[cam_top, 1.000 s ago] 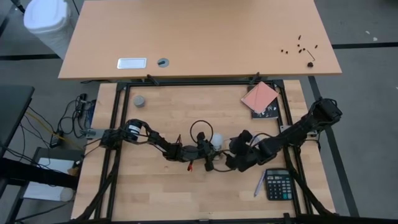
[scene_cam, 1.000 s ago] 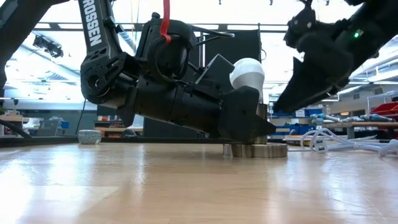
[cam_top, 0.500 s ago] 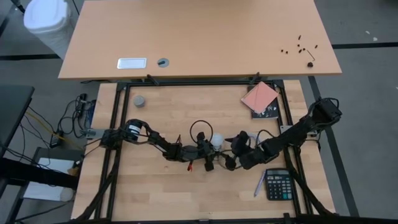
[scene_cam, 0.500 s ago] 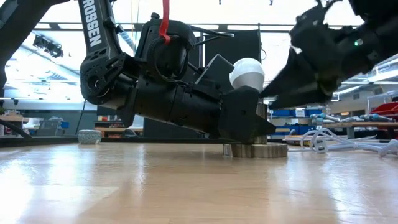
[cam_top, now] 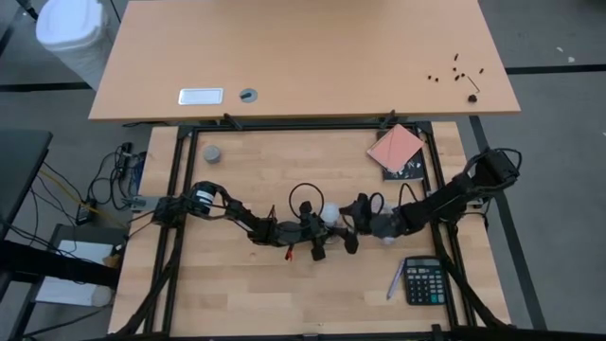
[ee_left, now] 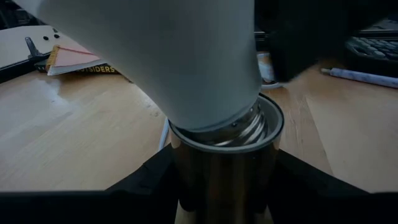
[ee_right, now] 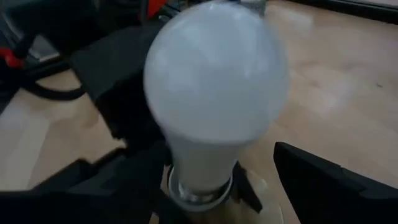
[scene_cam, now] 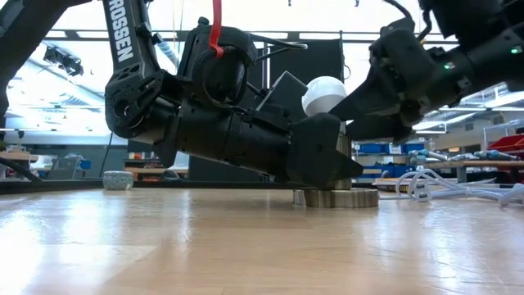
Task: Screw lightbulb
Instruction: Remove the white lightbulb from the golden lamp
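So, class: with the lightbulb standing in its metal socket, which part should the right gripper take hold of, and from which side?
Grip the lightbulb by its rounded head, at the widest part, coming from the right, the side away from the left gripper. It stands upright, its threaded base in the socket that the left gripper clamps, so only the head is free. The right gripper is open around it.

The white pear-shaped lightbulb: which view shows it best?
The right wrist view: the white pear-shaped lightbulb appears whole, standing in its socket. The left wrist view shows its lower part and threads; the low view only its head; the high view a small dot.
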`<state>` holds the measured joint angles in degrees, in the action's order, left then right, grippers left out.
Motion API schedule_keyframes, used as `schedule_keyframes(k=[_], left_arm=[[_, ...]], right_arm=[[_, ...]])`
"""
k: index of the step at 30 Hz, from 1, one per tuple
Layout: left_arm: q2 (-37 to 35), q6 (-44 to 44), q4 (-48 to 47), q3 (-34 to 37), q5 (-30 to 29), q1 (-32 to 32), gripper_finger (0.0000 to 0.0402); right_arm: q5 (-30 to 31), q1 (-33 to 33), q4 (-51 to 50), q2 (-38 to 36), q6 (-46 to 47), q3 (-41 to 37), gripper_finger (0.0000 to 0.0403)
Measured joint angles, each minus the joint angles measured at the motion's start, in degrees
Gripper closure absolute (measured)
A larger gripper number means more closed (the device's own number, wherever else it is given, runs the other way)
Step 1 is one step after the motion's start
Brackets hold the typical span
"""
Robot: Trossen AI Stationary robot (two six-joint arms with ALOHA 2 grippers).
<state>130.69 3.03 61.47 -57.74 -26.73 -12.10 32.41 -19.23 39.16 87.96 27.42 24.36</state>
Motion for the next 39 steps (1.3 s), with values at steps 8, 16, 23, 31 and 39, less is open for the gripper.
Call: schedule_keyframes(k=[8,16,23,31,39], left_arm=[[0.0,0.01,0.02,0.0,-0.02,0.0,0.0213],[0.0,0.02,0.02,0.0,-0.02,-0.01,0.0213],[0.0,0.09,0.26,0.0,-0.02,-0.01,0.0213],[0.0,0.15,0.28,0.0,-0.08,-0.02,0.0213],[0.02,0.26,0.52,0.02,-3.83,-0.15,0.0213]], right_arm=[[-4.03,3.36,2.82,0.0,-0.63,0.0,0.0101],[-4.07,3.59,7.38,0.0,-5.0,0.02,0.0159],[-4.16,3.3,9.17,-0.3,-7.37,0.02,0.0212],[-3.47,3.9,7.41,-10.54,-16.86,0.04,0.0217],[5.22,4.02,-14.96,-24.49,-13.23,0.07,0.0218]])
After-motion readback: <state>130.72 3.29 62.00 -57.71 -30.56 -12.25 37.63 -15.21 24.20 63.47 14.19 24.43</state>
